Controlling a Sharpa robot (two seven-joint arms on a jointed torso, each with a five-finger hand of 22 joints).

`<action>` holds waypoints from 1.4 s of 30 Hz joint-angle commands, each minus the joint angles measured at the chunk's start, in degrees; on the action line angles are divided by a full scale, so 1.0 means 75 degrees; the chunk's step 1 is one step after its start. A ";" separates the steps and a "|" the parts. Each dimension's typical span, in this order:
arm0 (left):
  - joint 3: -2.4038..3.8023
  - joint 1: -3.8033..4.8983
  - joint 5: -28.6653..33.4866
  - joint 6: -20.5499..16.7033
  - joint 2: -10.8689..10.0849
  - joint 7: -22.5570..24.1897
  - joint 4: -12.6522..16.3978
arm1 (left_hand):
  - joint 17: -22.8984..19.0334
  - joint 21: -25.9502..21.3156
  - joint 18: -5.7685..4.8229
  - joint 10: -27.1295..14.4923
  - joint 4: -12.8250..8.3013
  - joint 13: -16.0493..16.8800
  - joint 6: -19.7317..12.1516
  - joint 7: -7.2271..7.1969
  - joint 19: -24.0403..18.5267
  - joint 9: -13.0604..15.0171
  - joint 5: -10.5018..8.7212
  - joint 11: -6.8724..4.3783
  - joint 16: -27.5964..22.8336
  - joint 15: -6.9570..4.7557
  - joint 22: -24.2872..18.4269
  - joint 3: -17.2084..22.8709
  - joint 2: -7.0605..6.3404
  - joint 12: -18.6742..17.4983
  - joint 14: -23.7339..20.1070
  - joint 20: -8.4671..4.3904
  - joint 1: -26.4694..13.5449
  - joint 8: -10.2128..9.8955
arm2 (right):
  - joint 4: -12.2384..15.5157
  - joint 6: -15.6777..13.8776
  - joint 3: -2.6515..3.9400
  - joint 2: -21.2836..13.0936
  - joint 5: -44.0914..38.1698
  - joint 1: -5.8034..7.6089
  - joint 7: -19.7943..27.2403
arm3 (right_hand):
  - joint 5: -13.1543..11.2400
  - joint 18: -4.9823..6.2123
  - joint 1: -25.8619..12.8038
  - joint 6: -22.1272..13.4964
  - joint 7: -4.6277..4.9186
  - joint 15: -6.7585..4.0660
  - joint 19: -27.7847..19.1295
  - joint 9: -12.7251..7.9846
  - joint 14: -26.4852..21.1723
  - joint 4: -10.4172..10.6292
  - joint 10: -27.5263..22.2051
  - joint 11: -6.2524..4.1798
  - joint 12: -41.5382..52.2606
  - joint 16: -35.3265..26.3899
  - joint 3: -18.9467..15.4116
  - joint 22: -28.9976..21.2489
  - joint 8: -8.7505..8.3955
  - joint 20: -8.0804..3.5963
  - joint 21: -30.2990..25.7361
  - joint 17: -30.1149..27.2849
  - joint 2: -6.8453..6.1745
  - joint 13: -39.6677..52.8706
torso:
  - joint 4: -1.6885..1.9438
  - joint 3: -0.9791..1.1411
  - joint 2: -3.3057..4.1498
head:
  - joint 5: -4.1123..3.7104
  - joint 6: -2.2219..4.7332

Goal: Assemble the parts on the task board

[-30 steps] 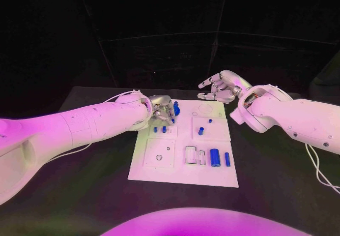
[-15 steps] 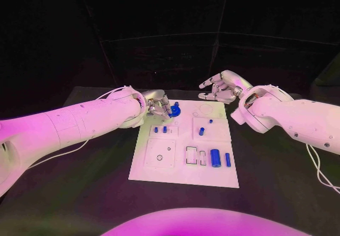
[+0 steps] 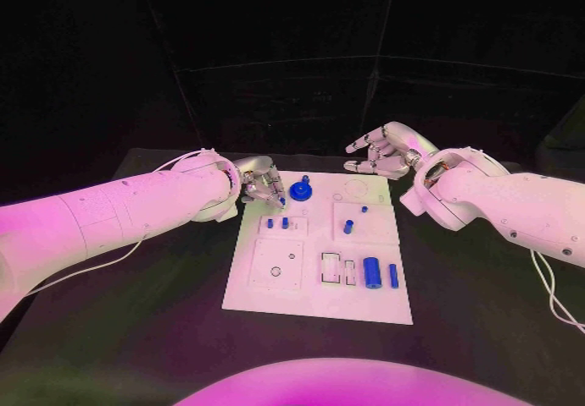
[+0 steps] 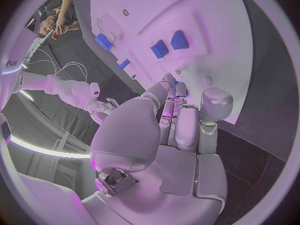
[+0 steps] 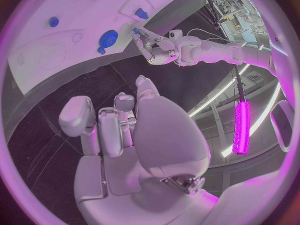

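1. Two hands are at the far end of the white rectangular task board (image 3: 319, 306), which lies in the middle of the black table (image 3: 146, 338).
2. My left hand (image 3: 262, 184) has pulled back over the last second. It was above the board's far-left section and is now at the board's left edge.
3. That retreat uncovers the round blue disc-shaped part (image 3: 303, 186), which sits on the board's far-left section just beside my left fingertips (image 3: 281, 200).
4. My left fingers are stretched out and close together. There is a speck of blue at their tips, where they pinch a small piece.
5. My right hand (image 3: 386, 150) has stayed above the board's far-right corner. Its fingers are loosely spread and it holds nothing.
6. On the board nearer to me, nothing has moved: the pair of short blue pegs (image 3: 278, 223), the single blue peg (image 3: 347, 226), and the thick blue cylinder (image 3: 370, 271) with the slim blue rod (image 3: 392, 273) beside it.
7. I judge that the disc was already lying there, and my left hand has just picked up a small blue piece. The loose cylinder and rod on the board's near-right section are still to be fitted.
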 commanded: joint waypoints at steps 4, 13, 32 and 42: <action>0.0005 0.0012 0.0076 0.0223 -0.0022 -0.0132 -0.0010 | -0.0013 0.0030 -0.0132 0.0062 0.0000 0.0008 0.0042 0.0006 0.0001 -0.0001 -0.0022 0.0007 0.0025 -0.0028 -0.0002 0.0048 0.0007 -0.0027 0.0053 -0.0012 -0.0068 -0.0045 | 0.0003 0.0046 0.0004 0.0001 0.0014 0.0015 0.0038 | 0.0037 0.0093 -0.0030 0.0031 0.0001 -0.0057 0.0002 0.0000 0.0362 0.0037 -0.0020 -0.0012 0.0052 -0.0021 -0.0011 0.0003 0.0035 -0.0039 -0.0041 0.0042 0.0073 0.0009 | -0.0014 -0.0003 0.0014 | 0.0018 -0.0007; -0.0001 0.0005 0.0076 0.0260 0.0074 -0.0271 -0.0123 | -0.0012 0.0029 -0.0132 0.0070 -0.0004 0.0008 0.0046 0.0007 0.0000 -0.0002 -0.0023 0.0007 0.0028 -0.0028 0.0000 0.0057 -0.0011 -0.0040 0.0054 -0.0011 -0.0088 -0.0056 | -0.0007 0.0053 0.0004 0.0013 0.0014 0.0014 0.0038 | 0.0037 0.0093 -0.0030 0.0031 0.0001 -0.0057 0.0002 0.0000 0.0362 0.0037 -0.0020 -0.0012 0.0052 -0.0021 -0.0011 0.0003 0.0035 -0.0039 -0.0041 0.0042 0.0073 0.0009 | -0.0038 -0.0004 0.0023 | 0.0028 -0.0023; -0.0007 -0.0011 0.0077 0.0500 0.0179 -0.0364 -0.0268 | -0.0043 0.0011 -0.0127 0.0079 -0.0006 0.0008 0.0049 0.0010 -0.0008 -0.0003 -0.0022 0.0009 0.0015 -0.0027 -0.0016 0.0070 -0.0035 -0.0059 0.0047 -0.0010 -0.0119 -0.0073 | -0.0010 0.0062 0.0004 0.0019 0.0014 0.0014 0.0040 | 0.0037 0.0093 -0.0030 0.0031 0.0001 -0.0057 0.0002 0.0000 0.0362 0.0037 -0.0020 -0.0012 0.0052 -0.0021 -0.0011 0.0003 0.0035 -0.0039 -0.0041 0.0042 0.0073 0.0009 | -0.0041 -0.0006 0.0025 | 0.0027 -0.0047; -0.0008 -0.0013 0.0073 0.0499 0.0207 -0.0409 -0.0281 | -0.0055 0.0003 -0.0126 0.0082 -0.0005 0.0008 0.0051 0.0012 -0.0013 -0.0003 -0.0023 0.0011 0.0010 -0.0025 -0.0023 0.0075 -0.0045 -0.0068 0.0044 -0.0009 -0.0134 -0.0080 | -0.0013 0.0061 0.0004 0.0021 0.0014 0.0014 0.0036 | 0.0037 0.0093 -0.0030 0.0031 0.0001 -0.0057 0.0002 0.0000 0.0362 0.0037 -0.0020 -0.0012 0.0052 -0.0021 -0.0011 0.0003 0.0035 -0.0039 -0.0041 0.0042 0.0073 0.0009 | -0.0041 -0.0003 0.0027 | 0.0036 -0.0044</action>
